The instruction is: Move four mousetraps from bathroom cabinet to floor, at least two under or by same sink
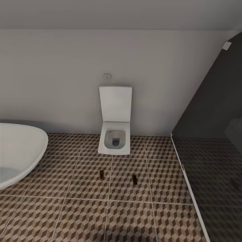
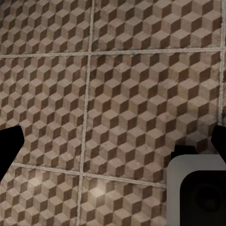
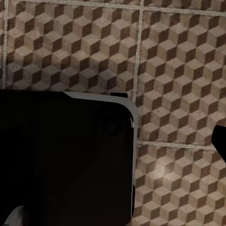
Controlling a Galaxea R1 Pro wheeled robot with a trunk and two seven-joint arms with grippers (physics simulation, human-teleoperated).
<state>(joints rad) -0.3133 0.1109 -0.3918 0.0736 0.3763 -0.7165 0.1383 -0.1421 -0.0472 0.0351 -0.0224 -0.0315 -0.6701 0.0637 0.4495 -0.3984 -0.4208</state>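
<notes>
A: Where are the mousetraps?

B: Head view has two on the bathroom floor point(image 1: 67, 174), in front of the toilet point(image 1: 115, 134): one mousetrap point(image 1: 101, 173), another point(image 1: 134, 178) near it, apart. No cabinet in sight, sink not obvious; white tub point(image 1: 20, 151) at left.

A: Grippers?

B: Left gripper point(image 2: 113, 146): dark tips at opp. frame edges, spread, empty. Right gripper: only one tip shows point(image 3: 220, 141), can't tell.

A: Next step?

B: Prob. go back for the rest. Robot should steer the base wide of both traps and check they sit beside the sink.

bathtub point(image 1: 16, 151) cropped, mousetraps' point(image 1: 101, 173) details unreadable
</notes>
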